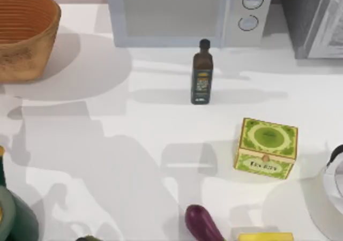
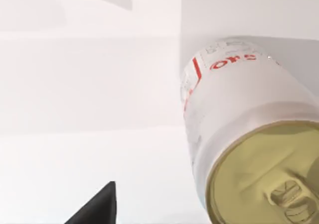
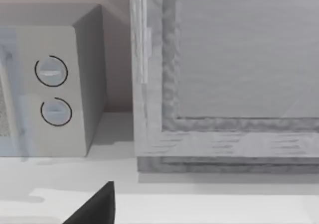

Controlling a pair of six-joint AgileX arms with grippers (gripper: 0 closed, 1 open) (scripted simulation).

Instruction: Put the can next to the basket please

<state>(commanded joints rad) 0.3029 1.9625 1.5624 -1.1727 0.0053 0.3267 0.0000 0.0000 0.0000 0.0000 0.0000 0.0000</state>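
The can [image 2: 239,134], white with red lettering and a dull gold pull-tab top, stands close in the left wrist view with its top toward the camera. My left gripper [image 2: 164,221] is open beside it. One dark finger [image 2: 99,209] shows, well apart from the can's wall. The basket [image 1: 24,35], wide, woven and orange-tan, stands at the table's far left corner in the top view. My right gripper [image 3: 164,221] is open with one dark finger [image 3: 97,206] in sight, facing the appliances at the back right.
A white microwave [image 1: 187,13] and a grey appliance [image 1: 313,19] line the back. A dark bottle [image 1: 202,72] stands mid-table. A green box [image 1: 266,147], an eggplant [image 1: 202,224] and a yellow block [image 1: 265,236] lie front right. A dark green round object [image 1: 13,219] is front left.
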